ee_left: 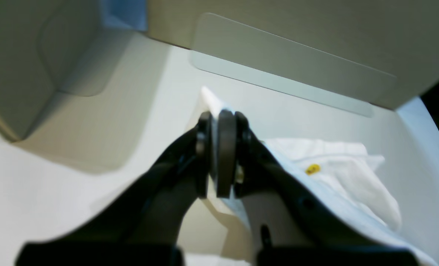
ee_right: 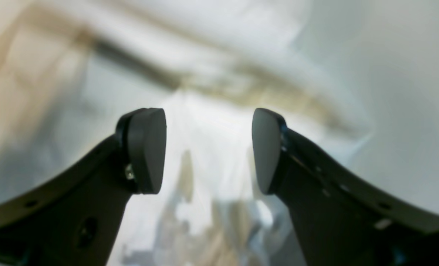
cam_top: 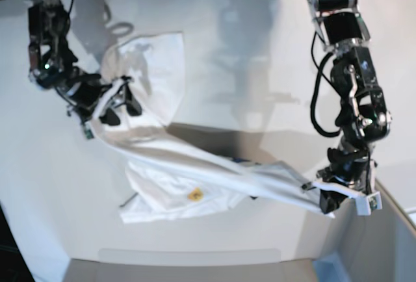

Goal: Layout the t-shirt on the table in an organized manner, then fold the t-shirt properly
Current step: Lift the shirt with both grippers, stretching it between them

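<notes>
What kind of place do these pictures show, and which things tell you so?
Probably a robotics lab or test bench, not a home. A large plain white table with a curved edge holds only one t-shirt, and two black robot arms work over it: the left gripper and the right gripper.

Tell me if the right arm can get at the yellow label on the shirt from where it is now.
Probably yes. The right gripper is open and empty, and the yellow label lies face up on the t-shirt. The raised band of cloth that the left gripper pinches runs between them, so it would have to reach over.
</notes>
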Available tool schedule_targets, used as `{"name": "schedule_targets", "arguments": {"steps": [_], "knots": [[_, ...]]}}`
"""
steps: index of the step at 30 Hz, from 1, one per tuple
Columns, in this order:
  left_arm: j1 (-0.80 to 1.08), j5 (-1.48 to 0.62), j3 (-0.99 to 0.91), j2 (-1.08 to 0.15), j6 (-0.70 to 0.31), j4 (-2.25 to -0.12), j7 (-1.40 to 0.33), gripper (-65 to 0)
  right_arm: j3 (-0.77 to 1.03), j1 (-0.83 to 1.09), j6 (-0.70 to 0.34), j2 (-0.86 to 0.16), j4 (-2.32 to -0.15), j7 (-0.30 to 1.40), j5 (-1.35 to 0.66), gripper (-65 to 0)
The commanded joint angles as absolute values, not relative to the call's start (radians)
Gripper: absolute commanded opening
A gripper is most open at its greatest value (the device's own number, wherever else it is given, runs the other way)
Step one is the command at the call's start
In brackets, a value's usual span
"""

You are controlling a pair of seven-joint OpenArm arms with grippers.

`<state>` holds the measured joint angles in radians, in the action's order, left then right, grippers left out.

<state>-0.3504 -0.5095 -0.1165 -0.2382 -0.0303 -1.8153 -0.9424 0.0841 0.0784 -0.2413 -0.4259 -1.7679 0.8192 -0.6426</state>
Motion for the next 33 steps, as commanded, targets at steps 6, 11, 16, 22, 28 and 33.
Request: {"name": "schedule_targets", "arguments": {"steps": [6,11,16,22,28,33], "knots": [[-0.510,-0.522,-0.108,-0.246,-0.041,-1.836,-0.905,-62.0,-0.077,0.234,-0.211,-0.390,-1.963,0.789,-0.496,-28.8],[-0.564,-0.522,-0.068,-0.277,-0.041,-1.834,-0.906,-62.0,-0.076,0.344,-0.170,-0.237,-2.064,0.751,-0.225,-28.8],[-0.556,-0.521,-0.045,-0.278,-0.041,-1.834,-0.906,-62.0,-0.074,0.371,-0.090,-0.143,-2.052,0.720,0.105,-28.8],[-0.553,-0.522,-0.044,-0.278,-0.041,-1.836,-0.906,-62.0,-0.137,0.242,-0.071,-0.171,-1.971,0.728,0.173,-28.8],[-0.552,-0.522,-0.044,-0.278,-0.041,-1.836,-0.912,-62.0,-0.280,0.004,-0.065,-0.186,-1.813,0.786,0.176,-28.8],[-0.526,-0.522,-0.044,-0.278,-0.041,-1.837,-0.909,-62.0,-0.429,-0.174,-0.050,-0.113,-1.601,0.839,0.176,-28.8]]}}
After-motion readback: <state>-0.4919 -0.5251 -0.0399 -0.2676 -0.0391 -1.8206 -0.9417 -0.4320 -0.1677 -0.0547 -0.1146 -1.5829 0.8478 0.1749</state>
